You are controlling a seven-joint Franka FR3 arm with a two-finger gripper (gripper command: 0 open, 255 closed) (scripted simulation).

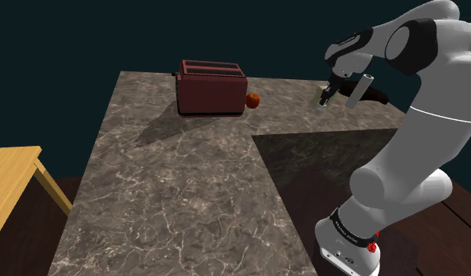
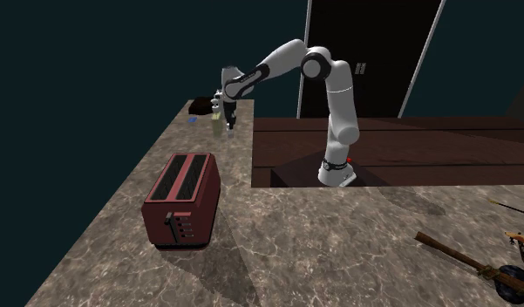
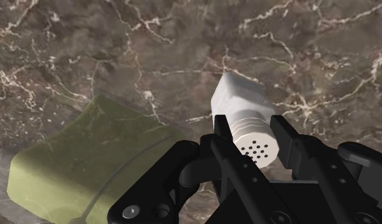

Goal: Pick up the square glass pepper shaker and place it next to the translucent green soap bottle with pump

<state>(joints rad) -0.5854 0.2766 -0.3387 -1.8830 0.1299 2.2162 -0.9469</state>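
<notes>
A pale square pepper shaker (image 3: 241,102) with a ribbed, perforated cap sits between my black fingers (image 3: 291,145), which clasp the cap from both sides. My gripper (image 3: 253,137) is shut on it, just above the brown marble counter (image 3: 151,38). Right beside the shaker lies the translucent green soap bottle (image 3: 88,153), close to the other finger. In the shoulder view the gripper (image 1: 326,97) hangs over the counter's far right end, at the green bottle (image 1: 320,100). From the second exterior view the gripper (image 2: 228,120) stands next to the bottle (image 2: 216,126).
A dark red toaster (image 1: 211,86) and a red apple (image 1: 252,99) stand at the counter's back middle. A dark object (image 1: 371,96) lies just behind the gripper. A wooden table (image 1: 10,176) juts in at the shoulder view's left.
</notes>
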